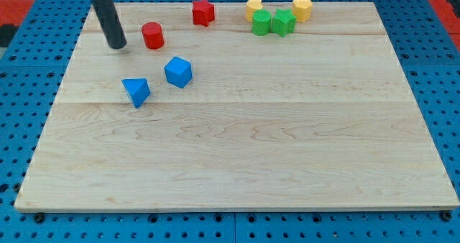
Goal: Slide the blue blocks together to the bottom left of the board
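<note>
Two blue blocks lie in the upper left part of the wooden board. A blue cube sits to the right of a blue triangular block, a short gap between them. My tip is on the board near its upper left, above and to the left of both blue blocks. It touches no block. A red cylinder stands just to the tip's right.
A red star-shaped block lies near the top edge. Further right sit two green blocks side by side, a yellow block above them and a yellow hexagonal block to their right. A blue pegboard surrounds the board.
</note>
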Available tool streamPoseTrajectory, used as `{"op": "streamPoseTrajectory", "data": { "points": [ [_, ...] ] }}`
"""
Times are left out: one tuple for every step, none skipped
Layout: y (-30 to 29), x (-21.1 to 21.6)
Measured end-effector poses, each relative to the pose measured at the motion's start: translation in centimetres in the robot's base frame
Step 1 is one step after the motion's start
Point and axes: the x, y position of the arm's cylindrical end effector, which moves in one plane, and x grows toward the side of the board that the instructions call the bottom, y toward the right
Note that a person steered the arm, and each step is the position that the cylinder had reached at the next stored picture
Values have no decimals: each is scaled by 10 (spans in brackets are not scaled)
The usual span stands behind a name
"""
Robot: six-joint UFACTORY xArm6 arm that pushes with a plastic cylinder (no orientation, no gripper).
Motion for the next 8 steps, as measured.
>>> {"op": "streamPoseTrajectory", "data": {
  "points": [
    [68,-13],
    [114,-14],
    [80,-12],
    [54,-15],
    [50,30],
    [60,51],
    [74,48],
    [64,80]
  ]
}}
